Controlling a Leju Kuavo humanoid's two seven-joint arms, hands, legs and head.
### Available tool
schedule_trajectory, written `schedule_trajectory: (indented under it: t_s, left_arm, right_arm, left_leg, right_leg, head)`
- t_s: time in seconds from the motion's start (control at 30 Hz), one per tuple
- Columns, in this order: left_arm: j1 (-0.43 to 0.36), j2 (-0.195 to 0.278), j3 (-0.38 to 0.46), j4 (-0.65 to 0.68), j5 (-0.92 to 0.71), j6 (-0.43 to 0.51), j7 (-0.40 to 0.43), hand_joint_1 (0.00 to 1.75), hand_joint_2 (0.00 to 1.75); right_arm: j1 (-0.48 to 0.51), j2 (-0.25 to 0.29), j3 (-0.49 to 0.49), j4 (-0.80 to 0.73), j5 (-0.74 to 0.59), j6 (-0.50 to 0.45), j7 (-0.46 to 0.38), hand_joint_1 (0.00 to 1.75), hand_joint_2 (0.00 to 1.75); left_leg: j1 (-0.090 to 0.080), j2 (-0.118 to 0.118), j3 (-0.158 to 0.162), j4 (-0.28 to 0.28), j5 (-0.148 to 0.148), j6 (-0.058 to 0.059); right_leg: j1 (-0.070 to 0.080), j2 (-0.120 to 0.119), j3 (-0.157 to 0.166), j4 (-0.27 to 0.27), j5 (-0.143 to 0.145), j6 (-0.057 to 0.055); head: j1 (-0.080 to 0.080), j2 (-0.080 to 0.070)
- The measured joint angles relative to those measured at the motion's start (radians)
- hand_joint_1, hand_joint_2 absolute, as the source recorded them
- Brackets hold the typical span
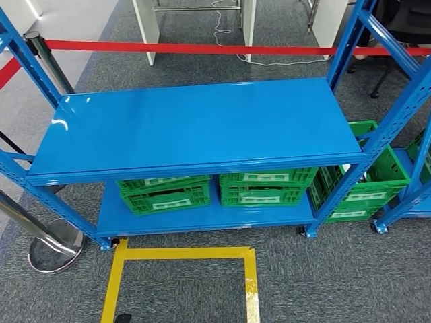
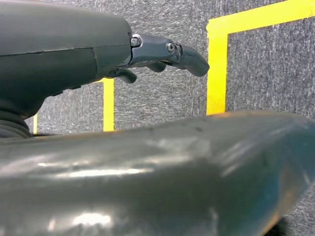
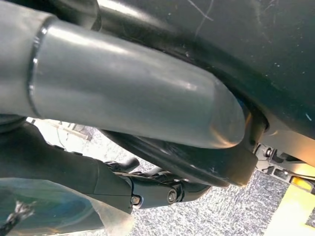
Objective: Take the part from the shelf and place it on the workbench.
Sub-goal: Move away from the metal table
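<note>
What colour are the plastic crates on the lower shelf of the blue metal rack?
Green, with pale labels on their sides: the slatted plastic crates show best in the head view.

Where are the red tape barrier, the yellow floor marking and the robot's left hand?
Red tape (image 1: 203,48), head view: middle of the strip.
Yellow marking (image 1: 188,253), head view: its front edge.
Left hand (image 2: 163,51), left wrist view: along its outstretched fingers.

We see a shelf (image 1: 198,124) of blue painted metal, smooth and glossy, with light glare on its top board. The green crates (image 1: 262,186) beneath look like moulded plastic with a latticed, semi-matt surface. The floor carpet (image 1: 330,282) is grey, rough and matt; the yellow tape (image 1: 188,254) on it is smooth. The left hand (image 2: 163,51) has dark, smooth, faintly shiny fingers.
</note>
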Motion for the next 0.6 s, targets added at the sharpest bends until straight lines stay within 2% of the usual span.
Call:
schedule_trajectory:
  t_s: [0.03,0.1,0.13,0.17,0.23,0.33,0.37,0.4,0.47,0.5,0.53,0.57,0.6]
  left_arm:
    - [0.001,0.000,0.000,0.000,0.000,0.000,0.000,0.00,0.00]
    - [0.001,0.000,0.000,0.000,0.000,0.001,0.000,0.00,0.00]
    - [0.001,0.000,0.000,0.000,0.000,0.001,0.000,0.00,0.00]
    - [0.001,0.000,0.001,0.000,0.000,0.001,0.000,0.00,0.00]
    - [0.000,-0.001,0.002,0.000,0.001,0.001,0.001,0.00,0.00]
    - [0.002,-0.001,0.003,0.000,0.003,0.001,0.003,0.00,0.00]
    - [0.001,-0.001,0.003,0.000,0.003,0.001,0.003,0.00,0.00]
    - [0.001,-0.001,0.004,0.000,0.003,0.001,0.003,0.00,0.00]
    - [0.000,-0.002,0.005,0.000,0.003,0.001,0.003,0.00,0.00]
    - [0.001,-0.002,0.005,0.000,0.003,0.000,0.003,0.00,0.00]
    - [0.001,-0.002,0.006,0.000,0.003,0.000,0.003,0.00,0.00]
    - [0.002,-0.002,0.006,0.000,0.003,0.000,0.003,0.00,0.00]
    - [0.002,-0.003,0.007,0.000,0.003,0.000,0.003,0.00,0.00]
  right_arm:
    - [0.000,0.000,-0.002,0.000,0.000,0.000,0.001,0.00,0.00]
    - [0.001,0.000,-0.003,0.000,0.000,0.000,0.003,0.00,0.00]
    - [0.002,0.000,-0.004,0.000,0.000,0.000,0.004,0.00,0.00]
    - [0.002,0.000,-0.004,0.000,0.000,0.000,0.005,0.00,0.00]
    - [0.002,0.000,-0.006,0.000,-0.001,0.000,0.007,0.00,0.00]
    - [0.001,-0.001,-0.010,0.000,0.000,0.000,0.012,0.00,0.00]
    - [0.001,-0.001,-0.010,-0.001,0.000,0.001,0.013,0.00,0.00]
    - [0.000,-0.002,-0.010,-0.001,0.000,0.002,0.012,0.00,0.00]
    - [-0.005,-0.002,-0.010,-0.001,0.001,0.005,0.008,0.00,0.00]
    - [-0.007,-0.003,-0.011,-0.001,0.001,0.007,0.006,0.00,0.00]
    - [-0.009,-0.003,-0.011,-0.001,0.002,0.008,0.006,0.00,0.00]
    - [-0.010,-0.003,-0.011,-0.001,0.002,0.009,0.006,0.00,0.00]
    - [-0.009,-0.003,-0.011,-0.001,0.003,0.010,0.006,0.00,0.00]
  left_leg:
    - [0.003,0.000,-0.002,-0.010,0.025,-0.001]
    - [0.007,0.001,0.038,-0.124,0.110,-0.002]
    - [0.007,0.002,0.064,-0.186,0.139,-0.001]
    - [0.005,0.003,0.085,-0.232,0.152,0.002]
    - [-0.001,0.004,0.101,-0.263,0.141,0.012]
    - [0.001,0.004,0.113,-0.279,0.136,0.031]
    - [0.003,0.004,0.118,-0.283,0.135,0.037]
    - [0.002,0.005,0.122,-0.285,0.133,0.043]
    - [-0.002,0.007,0.128,-0.285,0.126,0.052]
    - [-0.004,0.007,0.133,-0.285,0.121,0.054]
    - [-0.005,0.006,0.140,-0.285,0.116,0.055]
    - [-0.007,0.005,0.149,-0.285,0.111,0.055]
    - [-0.008,0.003,0.158,-0.285,0.104,0.054]
  right_leg:
    - [0.000,0.001,0.005,0.000,-0.004,0.001]
    - [-0.001,0.002,0.016,0.000,-0.013,0.006]
    - [0.000,0.002,0.021,0.000,-0.020,0.011]
    - [0.001,0.003,0.022,0.000,-0.025,0.017]
    - [0.002,0.001,0.024,-0.002,-0.032,0.030]
    - [0.000,0.000,0.025,0.009,-0.047,0.046]
    - [0.000,0.000,0.008,0.044,-0.065,0.049]
    - [0.001,0.001,-0.024,0.102,-0.091,0.051]
    - [0.002,0.001,-0.104,0.237,-0.137,0.053]
    - [0.004,0.001,-0.131,0.275,-0.138,0.052]
    - [0.005,0.001,-0.139,0.276,-0.118,0.050]
    - [0.006,0.001,-0.129,0.236,-0.079,0.047]
    - [0.007,0.001,-0.106,0.170,-0.033,0.042]
  head:
    - [0.000,0.000]
    - [0.000,0.000]
    - [0.000,0.000]
    - [-0.001,0.000]
    - [-0.001,0.000]
    - [0.001,0.000]
    - [0.002,0.000]
    - [0.002,0.000]
    - [0.001,0.000]
    - [0.001,0.000]
    - [0.001,0.000]
    - [0.001,0.000]
    - [0.001,0.000]
